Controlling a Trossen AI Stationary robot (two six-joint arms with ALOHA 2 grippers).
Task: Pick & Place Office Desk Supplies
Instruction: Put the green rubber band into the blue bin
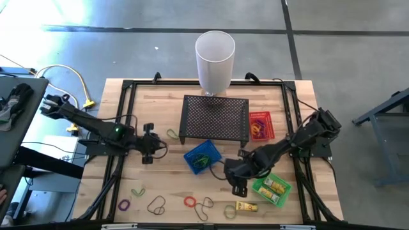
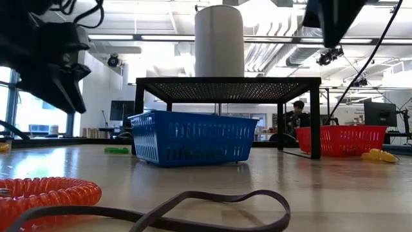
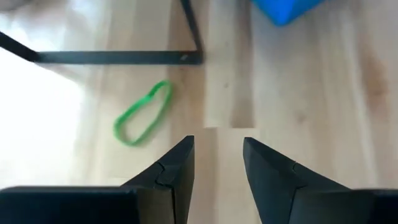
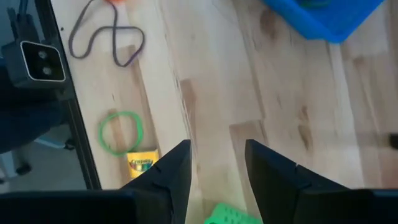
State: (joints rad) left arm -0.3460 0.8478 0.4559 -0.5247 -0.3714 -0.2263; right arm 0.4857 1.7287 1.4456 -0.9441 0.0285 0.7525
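My right gripper [image 1: 239, 190] hangs over bare wood between the blue basket [image 1: 202, 157] and the green basket [image 1: 272, 189], its fingers [image 4: 176, 168] spread apart with nothing between them. Just past them lie a green loop [image 4: 120, 132] and a small yellow box [image 4: 142, 163], touching or nearly so — and farther on a dark purple loop [image 4: 107, 38] by the table's black frame.

My left gripper [image 1: 149, 156] sits over the table's left middle, fingers [image 3: 178, 165] likewise parted and empty. A green band [image 3: 142, 114] lies on the wood just ahead of it, near the foot of the black mesh stand [image 1: 215, 119].

The rest of the supplies are scattered along the near edge: a green loop [image 1: 137, 191], a purple ring [image 1: 124, 205], a dark loop [image 1: 156, 205], a red coil [image 1: 190, 202] and another dark loop [image 1: 204, 204]. The red basket [image 1: 260, 125] beside the stand holds orange loops; the green basket holds yellow pieces — the blue one holds a green band. A white cylinder [image 1: 215, 62] stands behind the stand.
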